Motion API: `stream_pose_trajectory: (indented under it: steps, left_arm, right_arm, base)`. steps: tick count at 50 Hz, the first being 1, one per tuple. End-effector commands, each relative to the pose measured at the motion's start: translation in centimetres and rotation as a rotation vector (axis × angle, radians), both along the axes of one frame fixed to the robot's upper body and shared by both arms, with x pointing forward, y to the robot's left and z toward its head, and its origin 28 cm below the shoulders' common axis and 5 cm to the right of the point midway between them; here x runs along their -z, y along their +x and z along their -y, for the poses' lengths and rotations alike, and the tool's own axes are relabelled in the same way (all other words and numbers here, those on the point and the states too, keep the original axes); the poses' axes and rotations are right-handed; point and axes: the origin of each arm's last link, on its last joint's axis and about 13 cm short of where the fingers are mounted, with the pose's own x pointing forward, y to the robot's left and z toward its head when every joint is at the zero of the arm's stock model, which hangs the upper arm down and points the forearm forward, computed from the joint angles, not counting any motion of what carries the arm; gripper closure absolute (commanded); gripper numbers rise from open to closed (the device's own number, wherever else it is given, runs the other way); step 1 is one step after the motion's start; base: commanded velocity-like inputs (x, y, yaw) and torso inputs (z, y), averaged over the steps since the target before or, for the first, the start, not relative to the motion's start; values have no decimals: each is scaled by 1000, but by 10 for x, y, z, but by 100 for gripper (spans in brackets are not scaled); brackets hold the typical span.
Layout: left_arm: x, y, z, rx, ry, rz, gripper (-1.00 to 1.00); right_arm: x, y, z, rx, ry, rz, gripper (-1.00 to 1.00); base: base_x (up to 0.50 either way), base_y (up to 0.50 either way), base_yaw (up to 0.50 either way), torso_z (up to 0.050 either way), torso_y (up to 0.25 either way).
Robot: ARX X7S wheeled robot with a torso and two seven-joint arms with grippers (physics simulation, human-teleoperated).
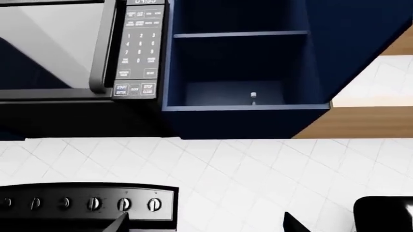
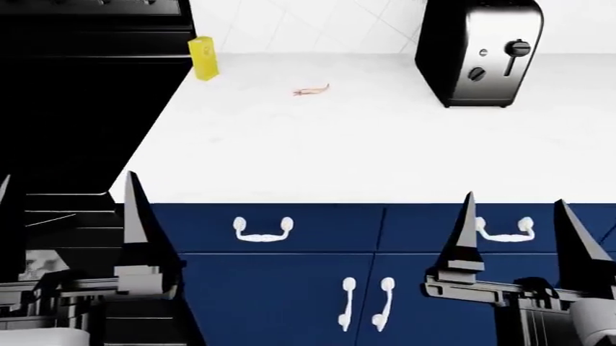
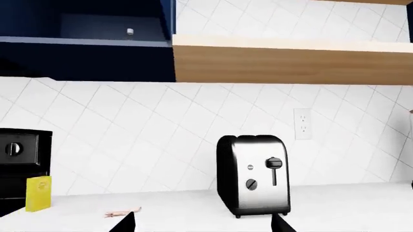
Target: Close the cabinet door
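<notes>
The upper navy cabinet point(image 1: 239, 72) stands open in the left wrist view, with one shelf and a small white item point(image 1: 253, 96) inside. Its door point(image 1: 361, 43) is swung out on the side away from the microwave. The right wrist view shows the same open cabinet point(image 3: 84, 29) high above the counter. Both grippers hang low in front of the counter in the head view, far below the cabinet. My left gripper point(image 2: 68, 184) point(image 1: 205, 223) is open and holds nothing. My right gripper point(image 2: 513, 203) point(image 3: 202, 223) is open too, with nothing between its fingers.
A microwave point(image 1: 77, 48) hangs beside the open cabinet, above the black stove point(image 2: 77, 108) with its knobs point(image 1: 123, 204). A wooden cabinet point(image 3: 290, 63) adjoins on the other side. On the white counter point(image 2: 366, 144) stand a toaster point(image 2: 480, 50), a yellow item point(image 2: 203, 58) and a small brown scrap point(image 2: 310, 90). The lower navy doors point(image 2: 288, 303) are shut.
</notes>
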Motion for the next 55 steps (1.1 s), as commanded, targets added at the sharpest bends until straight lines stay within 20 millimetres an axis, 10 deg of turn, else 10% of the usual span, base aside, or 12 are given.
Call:
stream_pose_trajectory:
  steps: [1, 23, 55]
  left_arm:
    - [-1, -1, -1, -6, 0, 3, -100]
    - [0, 1, -5, -26, -6, 9, -100]
    - [1, 0, -6, -29, -2, 13, -100]
  right_arm:
    - [-1, -1, 0, -5, 5, -3, -100]
    - [-1, -1, -1, -4, 6, -2, -100]
    - [-1, -2, -1, -8, 10, 3, -100]
  base:
    - [0, 500, 0, 0, 0]
    - [0, 173, 0, 0, 0]
    - [500, 0, 0, 0, 0]
